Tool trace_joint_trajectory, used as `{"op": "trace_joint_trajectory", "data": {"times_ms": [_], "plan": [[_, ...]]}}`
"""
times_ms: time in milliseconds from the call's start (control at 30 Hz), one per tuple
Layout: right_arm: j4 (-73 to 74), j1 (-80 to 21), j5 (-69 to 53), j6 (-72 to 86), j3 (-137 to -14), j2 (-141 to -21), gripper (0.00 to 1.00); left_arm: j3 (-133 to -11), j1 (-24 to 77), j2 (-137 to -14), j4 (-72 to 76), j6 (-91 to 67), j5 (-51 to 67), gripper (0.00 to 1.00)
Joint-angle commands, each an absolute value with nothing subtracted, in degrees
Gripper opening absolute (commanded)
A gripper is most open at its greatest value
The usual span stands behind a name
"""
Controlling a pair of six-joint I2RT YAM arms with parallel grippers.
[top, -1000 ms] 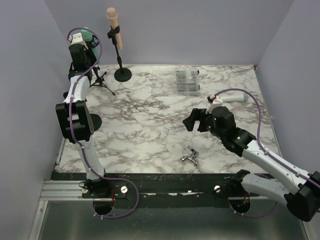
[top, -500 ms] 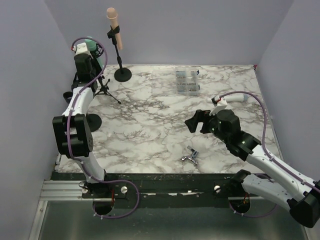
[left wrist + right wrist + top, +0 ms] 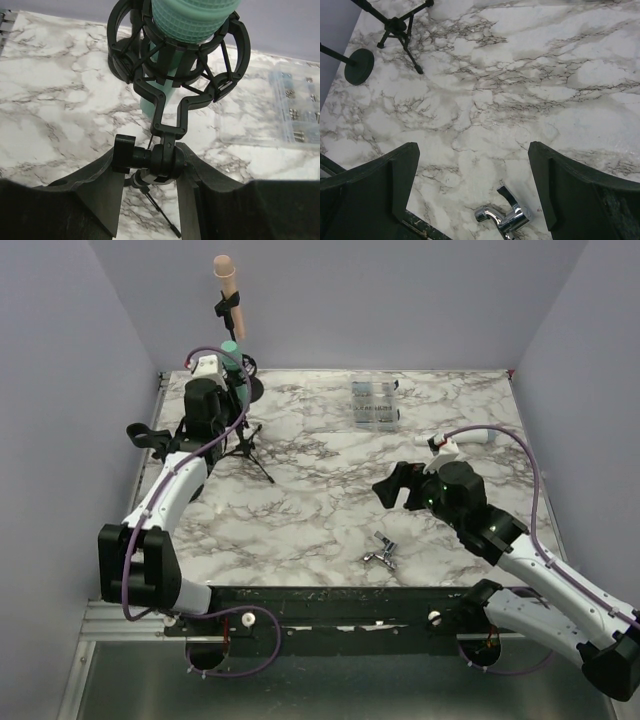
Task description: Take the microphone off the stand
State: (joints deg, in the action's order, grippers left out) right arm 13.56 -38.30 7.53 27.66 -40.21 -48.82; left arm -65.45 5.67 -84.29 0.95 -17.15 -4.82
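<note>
At the far left of the table (image 3: 330,490), the left gripper (image 3: 152,157) is closed on the tripod stand (image 3: 248,448); its two fingers (image 3: 102,190) press the swivel joint (image 3: 161,161) from either side, just below the shock mount (image 3: 175,75); a hold there, I judge, fixes the stand without touching the part that must come free. The microphone (image 3: 192,15), mint green with a mesh head, sits in the mount's ring, its body running down through the black frame; it is not yet out. From above, the stand's legs splay to the right of the wrist; whether every foot rests on the marble I cannot tell.

Well apart, on the right side of the table, the right gripper (image 3: 475,185) hovers over bare marble, jaws wide with nothing between them; it seems kept free to take the microphone while the left one steadies the stand. A metal fitting (image 3: 505,217) lies just near of it; a clear parts box (image 3: 374,403) sits toward the far edge; a second stand (image 3: 236,325) bearing a pink microphone (image 3: 226,275) rises just behind the held one.

The next move likely calls for the left gripper to carry the stand on toward the middle of the table, where the right one can close on the green body and draw it along the mount's axis; a sideways tug could tip the light tripod.
</note>
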Motion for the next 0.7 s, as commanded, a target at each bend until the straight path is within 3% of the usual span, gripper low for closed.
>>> {"op": "trace_joint_trajectory", "data": {"times_ms": [0, 367, 467, 533, 600, 667], "plan": [[15.97, -38.65, 5.89, 29.22, -41.13, -48.28, 1.0, -59.79, 10.93, -76.25, 0.09, -19.54, -0.86, 0.0], [16.29, -38.66, 3.17, 33.58, -41.76, -51.05, 1.0, -47.29, 17.98, -61.57, -3.3, -20.34, 13.19, 0.0], [15.16, -38.6, 1.4, 32.56, -41.73, -50.48, 1.0, -46.15, 18.88, -60.51, -4.28, -20.66, 17.0, 0.04], [14.53, -38.61, 0.41, 31.23, -42.13, -50.43, 1.0, -45.53, 19.07, -59.91, -4.16, -21.56, 19.35, 0.14], [14.75, -38.64, 0.35, 30.02, -43.23, -51.12, 1.0, -45.23, 19.16, -59.45, -4.22, -22.58, 20.66, 0.31], [15.43, -38.66, 0.46, 29.12, -44.84, -52.14, 1.0, -45.07, 19.16, -59.06, -4.25, -23.09, 21.51, 0.39]]}}
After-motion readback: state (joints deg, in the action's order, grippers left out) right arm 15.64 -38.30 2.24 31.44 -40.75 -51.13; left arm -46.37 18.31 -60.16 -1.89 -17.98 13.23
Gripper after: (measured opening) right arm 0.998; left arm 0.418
